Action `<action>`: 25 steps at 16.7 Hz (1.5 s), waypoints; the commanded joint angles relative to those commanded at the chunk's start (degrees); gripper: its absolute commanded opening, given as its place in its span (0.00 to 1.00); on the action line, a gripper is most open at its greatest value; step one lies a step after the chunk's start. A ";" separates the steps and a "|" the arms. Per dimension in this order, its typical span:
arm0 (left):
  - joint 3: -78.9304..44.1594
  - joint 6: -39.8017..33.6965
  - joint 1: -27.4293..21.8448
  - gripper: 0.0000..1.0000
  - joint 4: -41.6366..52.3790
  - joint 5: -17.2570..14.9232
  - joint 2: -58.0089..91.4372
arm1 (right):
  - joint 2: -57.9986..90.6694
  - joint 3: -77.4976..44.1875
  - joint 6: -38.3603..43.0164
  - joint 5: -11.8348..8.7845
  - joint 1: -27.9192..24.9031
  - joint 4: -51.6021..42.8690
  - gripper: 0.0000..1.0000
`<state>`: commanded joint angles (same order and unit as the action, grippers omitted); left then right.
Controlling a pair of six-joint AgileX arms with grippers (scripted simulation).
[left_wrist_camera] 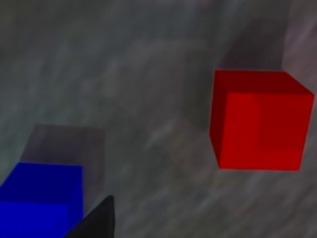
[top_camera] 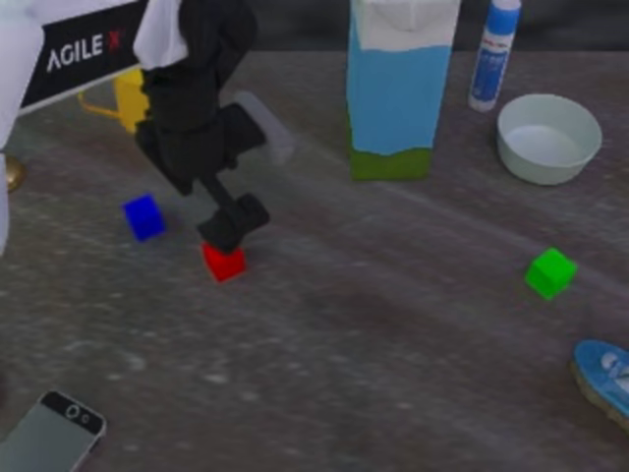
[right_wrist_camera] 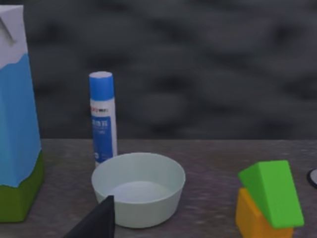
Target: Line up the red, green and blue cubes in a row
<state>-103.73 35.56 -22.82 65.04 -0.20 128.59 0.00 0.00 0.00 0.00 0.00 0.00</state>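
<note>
while a smartphone (top_camera: 54, 433) lies at the near left corner of the worktop (top_camera: 373, 334) and a blue oval object (top_camera: 604, 374) at the near right edge, the task's cubes sit farther in. the green cube (top_camera: 549, 272) rests alone on the right side, well apart from the other two. on the left, the red cube (top_camera: 224, 262) sits on the worktop with the left gripper (top_camera: 234, 224) just above and behind it; whether its fingers are spread or closed i cannot tell. the left wrist view shows the red cube standing free, apart from the one dark fingertip in view. the blue cube (top_camera: 143, 216) stands near it, to its left and slightly farther back. beyond them stand a yellow watering can (top_camera: 123, 98) behind the left arm, a tall carton (top_camera: 398, 88), a glue stick (top_camera: 492, 54) and a white bowl (top_camera: 548, 138). the right gripper is not in the top view.

judging from this, red and blue are close together, though not squarely aligned; the green cube has yet to join them, so the row looks less than half done.
</note>
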 joint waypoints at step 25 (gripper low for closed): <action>9.24 0.21 -0.25 0.17 -16.30 -0.07 7.16 | 0.00 0.00 0.00 0.00 0.00 0.00 1.00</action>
<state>-94.49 35.78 -23.07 48.74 -0.28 135.75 0.00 0.00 0.00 0.00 0.00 0.00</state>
